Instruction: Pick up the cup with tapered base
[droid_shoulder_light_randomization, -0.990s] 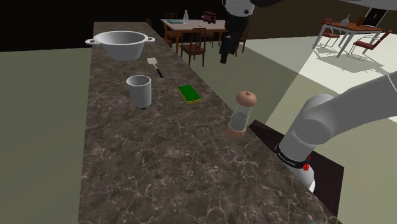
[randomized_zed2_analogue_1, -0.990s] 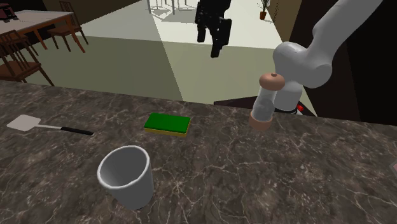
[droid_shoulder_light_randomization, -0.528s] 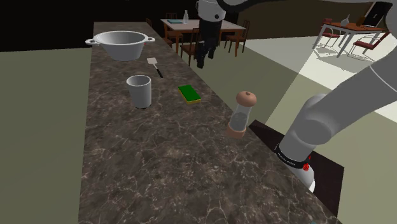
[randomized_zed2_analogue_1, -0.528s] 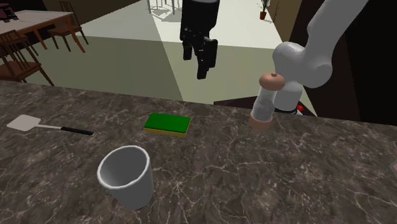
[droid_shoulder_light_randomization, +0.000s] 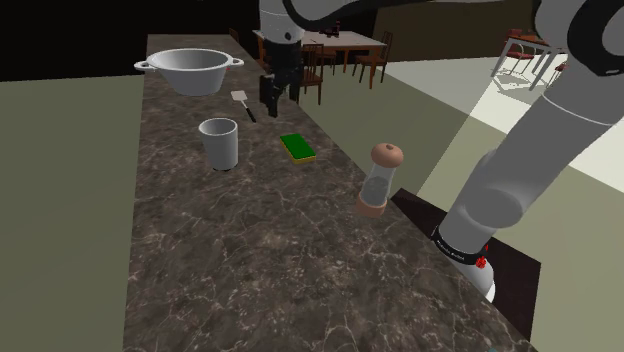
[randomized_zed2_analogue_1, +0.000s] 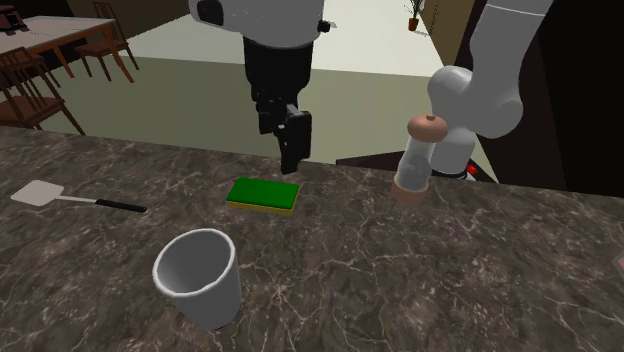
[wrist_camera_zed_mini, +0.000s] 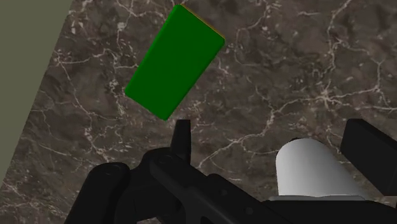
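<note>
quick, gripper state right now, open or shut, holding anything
gripper: open, fingers apart, holding nothing; the white cup stands free on the counter.

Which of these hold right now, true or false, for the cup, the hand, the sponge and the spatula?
The cup stands upright on the counter. True.
The hand is shut on the cup. False: its fingers stand apart and hold nothing, and it is above the counter, apart from the cup.
In the shoulder view the green sponge lies between the cup and the grinder. True.
The spatula lies inside the pot. False: it lies on the counter beside the pot.
</note>
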